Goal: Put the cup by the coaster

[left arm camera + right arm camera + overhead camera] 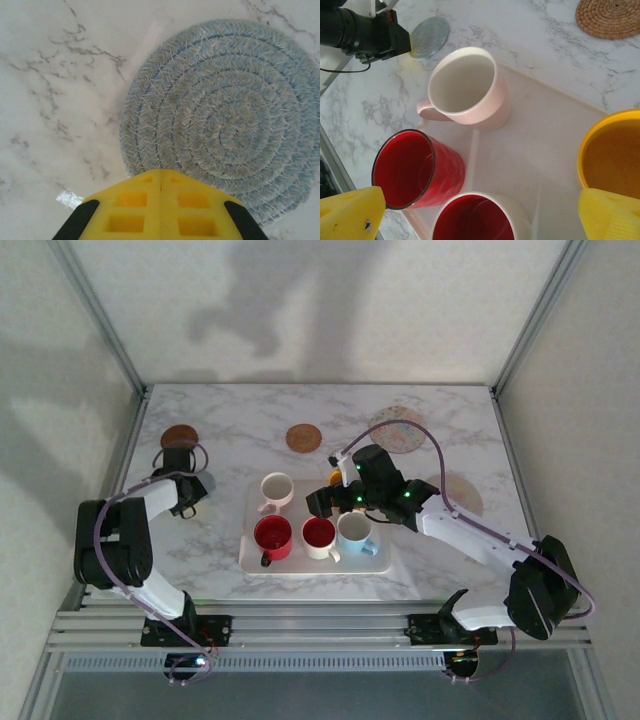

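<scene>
We see a big marble table (440,410). The white tray (545,145) lies right under the right gripper (480,217). Its two yellow fingers are wide apart and hold nothing. The left gripper (161,175) is off to the side of the tray. Its fingers are pressed together and hold nothing.

The cups all sit on the tray. The pink cup (465,90) is past the right gripper's tips. The red cup (415,167) is by one finger. The yellow cup (615,155) is partly under the other finger. The white cup with red inside (470,226) is under the gap between them. The blue-grey coaster (225,115) lies on the table, below the left gripper and just past its tips.
</scene>
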`<state>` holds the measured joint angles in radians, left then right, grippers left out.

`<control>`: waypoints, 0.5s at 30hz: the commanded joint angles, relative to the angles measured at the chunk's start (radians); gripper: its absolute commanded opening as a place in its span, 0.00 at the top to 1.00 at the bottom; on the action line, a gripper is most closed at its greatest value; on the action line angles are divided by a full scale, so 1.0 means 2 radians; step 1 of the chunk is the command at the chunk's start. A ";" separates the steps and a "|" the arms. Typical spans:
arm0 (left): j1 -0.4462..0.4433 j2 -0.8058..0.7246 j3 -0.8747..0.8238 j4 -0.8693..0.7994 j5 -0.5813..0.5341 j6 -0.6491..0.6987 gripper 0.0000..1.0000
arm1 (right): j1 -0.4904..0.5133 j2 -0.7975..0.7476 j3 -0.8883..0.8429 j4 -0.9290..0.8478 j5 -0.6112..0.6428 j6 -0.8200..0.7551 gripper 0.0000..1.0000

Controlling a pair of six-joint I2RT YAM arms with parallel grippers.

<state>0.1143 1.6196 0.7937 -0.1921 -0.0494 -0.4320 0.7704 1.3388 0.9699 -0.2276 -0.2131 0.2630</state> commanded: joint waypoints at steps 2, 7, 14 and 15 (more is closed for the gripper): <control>0.003 0.030 0.002 0.008 0.020 -0.009 1.00 | 0.004 0.002 0.011 0.010 0.019 0.005 0.01; -0.004 0.039 -0.004 0.028 0.054 -0.003 1.00 | 0.004 0.001 0.010 0.014 0.029 0.005 0.01; -0.030 0.050 0.010 0.032 0.079 0.002 1.00 | 0.004 -0.003 0.004 0.018 0.041 0.010 0.01; -0.034 0.052 0.013 0.034 0.081 0.003 1.00 | 0.004 -0.004 0.001 0.021 0.043 0.011 0.01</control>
<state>0.0792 1.6775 0.8200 -0.0746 0.0341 -0.4339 0.7704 1.3388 0.9699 -0.2195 -0.1558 0.2749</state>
